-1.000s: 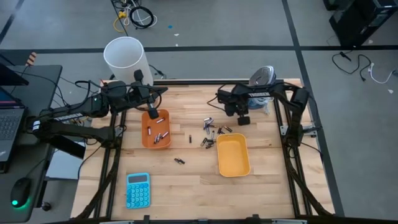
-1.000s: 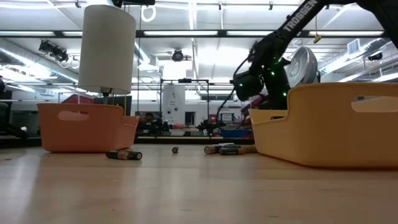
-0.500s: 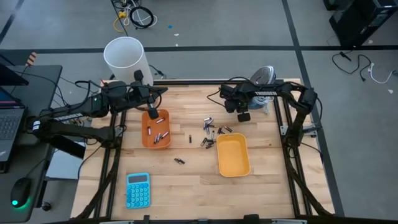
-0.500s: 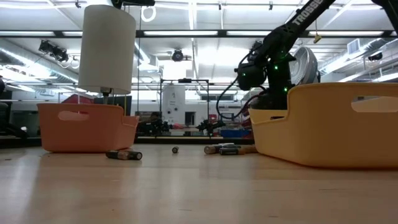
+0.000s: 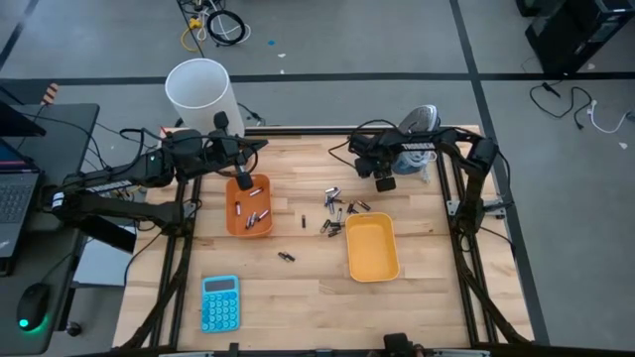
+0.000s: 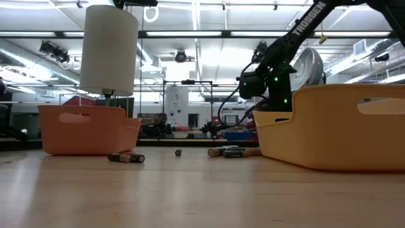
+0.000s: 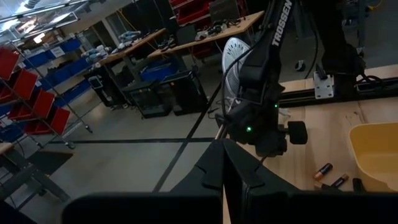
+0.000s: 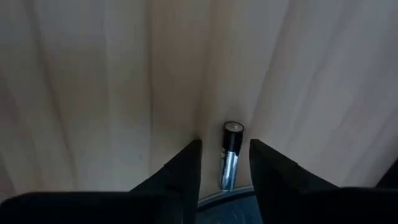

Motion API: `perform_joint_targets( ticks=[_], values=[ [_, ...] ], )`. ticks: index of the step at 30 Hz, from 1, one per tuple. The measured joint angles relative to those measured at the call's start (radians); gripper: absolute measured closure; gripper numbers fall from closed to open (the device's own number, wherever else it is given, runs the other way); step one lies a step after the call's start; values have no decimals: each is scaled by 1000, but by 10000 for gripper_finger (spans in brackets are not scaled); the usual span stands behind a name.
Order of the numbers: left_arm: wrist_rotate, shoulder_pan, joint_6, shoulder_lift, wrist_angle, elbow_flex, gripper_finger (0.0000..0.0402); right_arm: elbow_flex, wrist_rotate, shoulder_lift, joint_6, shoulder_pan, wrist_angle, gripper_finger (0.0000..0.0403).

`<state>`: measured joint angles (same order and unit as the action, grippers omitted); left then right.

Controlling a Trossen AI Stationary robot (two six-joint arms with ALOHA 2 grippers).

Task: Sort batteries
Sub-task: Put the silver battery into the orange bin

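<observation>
Pale wooden boards make up the table (image 5: 308, 288), seen from above with a dark metal frame along its edges. At about one o'clock from the table's middle, the right gripper (image 5: 383, 182) hangs over a battery just behind the yellow tray (image 5: 372, 248). Its wrist view shows its two dark fingers (image 8: 180, 168) parted, with a single silvery battery (image 8: 230, 155) lying on the wood in the gap between them, not clenched; whether the fingers touch it cannot be told. At about ten o'clock, the left gripper (image 5: 243, 181) hovers over the far end of the orange tray (image 5: 248, 206), its fingers (image 7: 214, 165) pressed together with nothing visible between them. Inside the orange tray lie several batteries, too small to count surely. A loose cluster of batteries (image 5: 337, 210) sits between the two trays, just beside the yellow tray's far left corner, roughly eight to ten of them. One more small pair (image 5: 286, 257) lies apart at about seven o'clock from the middle. One blue calculator (image 5: 219, 302) rests near the front left edge. Open wood lies along the front edge and between the calculator and the yellow tray. One white lamp (image 5: 201, 94) stands at the far left corner.
</observation>
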<state>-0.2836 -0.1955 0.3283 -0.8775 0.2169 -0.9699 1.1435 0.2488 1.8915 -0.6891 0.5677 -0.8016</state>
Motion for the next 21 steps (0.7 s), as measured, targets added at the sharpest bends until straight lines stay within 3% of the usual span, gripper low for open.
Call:
perform_joint_targets(
  ticks=[6, 13, 21],
  values=[
    [0, 0, 0, 0, 0, 0, 402, -1, -21, 0, -1, 11, 2, 304],
    [0, 0, -2, 0, 0, 0, 402, -2, -62, 0, -3, 25, 18, 389],
    [0, 0, -19, 0, 19, 0, 402, -3, -63, -11, 38, 24, 35, 395]
  ],
)
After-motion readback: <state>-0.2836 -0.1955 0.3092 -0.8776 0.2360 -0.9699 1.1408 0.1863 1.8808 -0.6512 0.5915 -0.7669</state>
